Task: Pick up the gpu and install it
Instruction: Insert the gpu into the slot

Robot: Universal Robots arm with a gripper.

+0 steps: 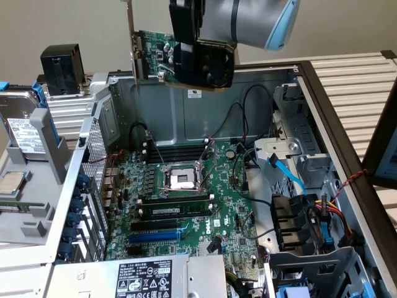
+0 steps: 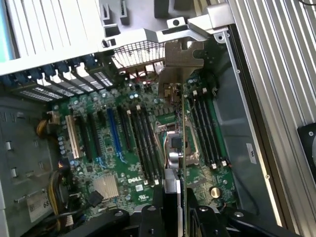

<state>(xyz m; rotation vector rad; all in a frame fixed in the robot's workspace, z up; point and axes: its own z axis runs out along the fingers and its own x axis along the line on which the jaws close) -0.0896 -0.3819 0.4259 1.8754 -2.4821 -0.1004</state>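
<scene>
Above the open computer case point(image 1: 186, 112), my one gripper point(image 1: 197, 59) is closed partway onto the one gpu point(image 1: 154, 53). I clamp it at its black fan block point(image 1: 216, 65), so the card hangs in the air, clear of everything in the chassis. Its one silver bracket point(image 1: 131, 37) stands upright at the card's end toward the exterior view's left. Below lies one motherboard point(image 1: 186, 248) with one bare processor socket point(image 1: 182, 180), one blue slot point(image 1: 155, 236), and black slots, one of them carrying a memory stick point(image 1: 177, 211). A black cable point(image 1: 244, 124) hangs against the back wall, and one blue cable point(image 1: 288, 177) runs by the drive cage on the exterior view's right. One power supply point(image 1: 167, 276) sits at the near edge, and one hard drive point(image 1: 22, 133) rests outside the case on the exterior view's left. The exterior view gives me the fan face. From the wrist, past my gripper point(image 2: 178, 207), the gpu point(image 2: 184, 128) is edge-on with its bracket point(image 2: 180, 61) at the far end. It crosses in front of the processor socket point(image 2: 173, 140), well apart from the blue slot point(image 2: 114, 133) and one cream slot point(image 2: 73, 140).
</scene>
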